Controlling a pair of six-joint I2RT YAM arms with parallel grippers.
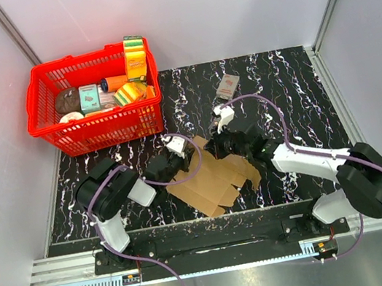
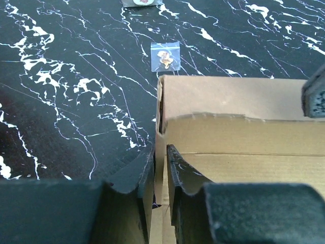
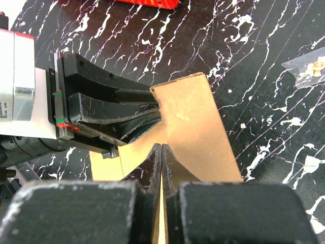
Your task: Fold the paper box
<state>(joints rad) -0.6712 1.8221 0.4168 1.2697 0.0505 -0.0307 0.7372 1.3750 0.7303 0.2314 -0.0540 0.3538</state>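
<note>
- Left claw (image 2: 160, 151) comes in from the left side of the tabletop (image 1: 294, 95) and is clamped on a raised flap of the box (image 1: 216, 179). Its two dark fingers (image 2: 137, 178) stand close together with cardboard sandwiched between them. Behind it, a red basket (image 1: 93, 134) holding assorted packs sits in the far left corner.
- Brown and unprinted, the box lies about midway along the near edge. Most of the sheet is flat on the tabletop, with notched flaps pointing at the near edge. The far part is lifted up between the two claws.
- Right claw (image 3: 161, 147) is closed tight and meets the left one at the raised flap. Its fingers are pressed almost together with nothing held between them, so it is only touching the box.
- Grey-and-red packet (image 1: 227, 86) lies flat toward the far edge, a little right of the middle and well apart from the box.
- Small clear bag (image 2: 165, 56) lies on the tabletop just beyond the raised flap.
</note>
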